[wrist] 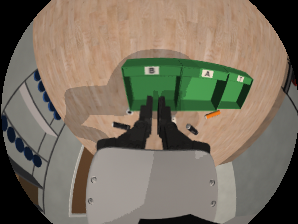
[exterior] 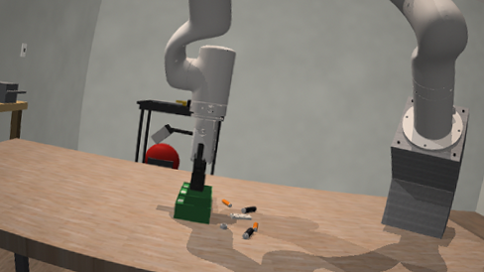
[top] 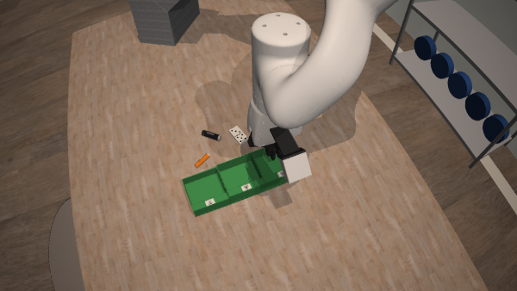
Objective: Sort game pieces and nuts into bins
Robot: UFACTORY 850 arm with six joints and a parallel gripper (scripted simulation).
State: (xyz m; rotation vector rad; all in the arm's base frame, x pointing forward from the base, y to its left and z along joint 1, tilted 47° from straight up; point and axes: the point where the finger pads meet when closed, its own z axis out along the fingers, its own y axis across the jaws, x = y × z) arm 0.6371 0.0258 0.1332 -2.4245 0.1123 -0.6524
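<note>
Three small labels, each with a letter, mark the green bin (top: 202, 188) compartments.

Green three-part bin (top: 202, 185) with small white labels; white domino (top: 238, 134) with black dots; black battery (top: 211, 135) with a grey end; orange stick (top: 202, 160); black gripper (top: 270, 151) on a white arm (top: 302, 73); pale wood-grain table (top: 129, 108); dark blue discs (top: 459, 84) on a grey rack (top: 435, 108)

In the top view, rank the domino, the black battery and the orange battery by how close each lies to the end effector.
End effector is over the green bin's end.
1. Domino, just beside it.
2. Black battery, beyond the domino.
3. Orange battery, farthest, by the bin's long wall.
</note>
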